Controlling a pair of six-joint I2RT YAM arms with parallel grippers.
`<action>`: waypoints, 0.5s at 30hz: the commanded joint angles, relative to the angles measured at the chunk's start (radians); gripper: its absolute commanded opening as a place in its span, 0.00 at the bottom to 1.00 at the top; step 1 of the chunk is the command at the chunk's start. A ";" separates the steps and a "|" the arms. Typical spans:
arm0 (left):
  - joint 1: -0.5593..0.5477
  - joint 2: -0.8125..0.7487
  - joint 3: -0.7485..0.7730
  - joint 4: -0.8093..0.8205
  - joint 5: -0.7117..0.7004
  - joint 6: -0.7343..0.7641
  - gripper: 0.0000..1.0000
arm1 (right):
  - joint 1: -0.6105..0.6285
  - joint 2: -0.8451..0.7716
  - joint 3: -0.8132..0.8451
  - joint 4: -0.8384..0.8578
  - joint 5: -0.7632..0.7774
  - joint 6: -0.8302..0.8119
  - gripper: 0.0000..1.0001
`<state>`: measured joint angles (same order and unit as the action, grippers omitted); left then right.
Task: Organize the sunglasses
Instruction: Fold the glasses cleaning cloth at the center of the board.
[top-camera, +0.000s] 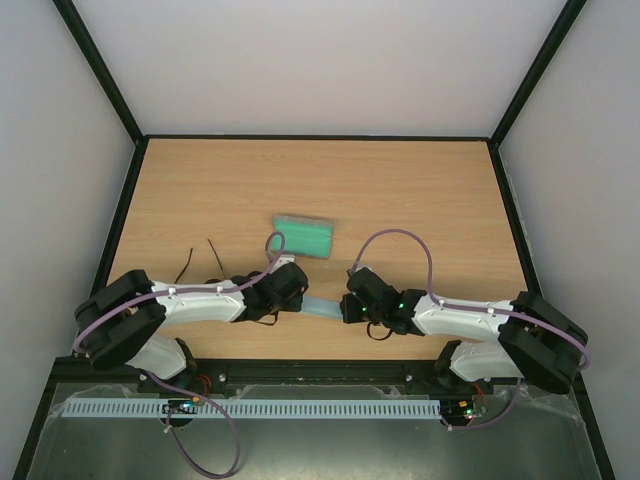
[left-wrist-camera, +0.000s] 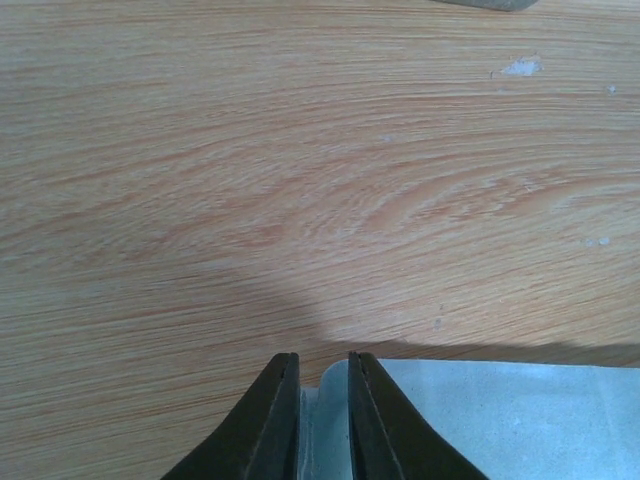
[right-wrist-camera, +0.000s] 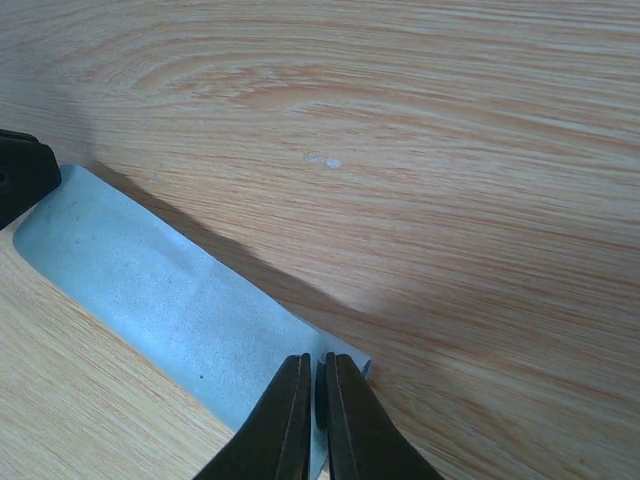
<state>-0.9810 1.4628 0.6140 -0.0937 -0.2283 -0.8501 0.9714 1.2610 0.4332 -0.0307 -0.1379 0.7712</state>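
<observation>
Both grippers pinch the blue cloth (top-camera: 322, 307) between them: the left gripper (left-wrist-camera: 324, 400) with fingers narrow on one end, the right gripper (right-wrist-camera: 317, 400) clamped on the other. The sunglasses (top-camera: 205, 262) lie on the desk (top-camera: 420, 190), left of the case (top-camera: 303, 234).

Two arms meeting over pale blue cloth (top-camera: 322, 307), green-lined case (top-camera: 303, 235) behind, possibly sunglasses (top-camera: 200, 262) at left
</observation>
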 joint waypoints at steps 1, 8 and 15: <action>0.005 -0.010 -0.012 -0.004 -0.012 0.002 0.18 | 0.008 0.000 -0.010 0.020 0.027 0.005 0.07; 0.005 -0.044 -0.006 -0.032 -0.029 -0.001 0.30 | 0.008 -0.038 -0.004 -0.017 0.047 0.007 0.18; 0.013 -0.139 0.026 -0.145 -0.051 -0.005 0.45 | 0.008 -0.147 0.007 -0.119 0.085 0.013 0.38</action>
<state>-0.9791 1.3903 0.6144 -0.1463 -0.2466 -0.8551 0.9714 1.1801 0.4328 -0.0769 -0.1040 0.7753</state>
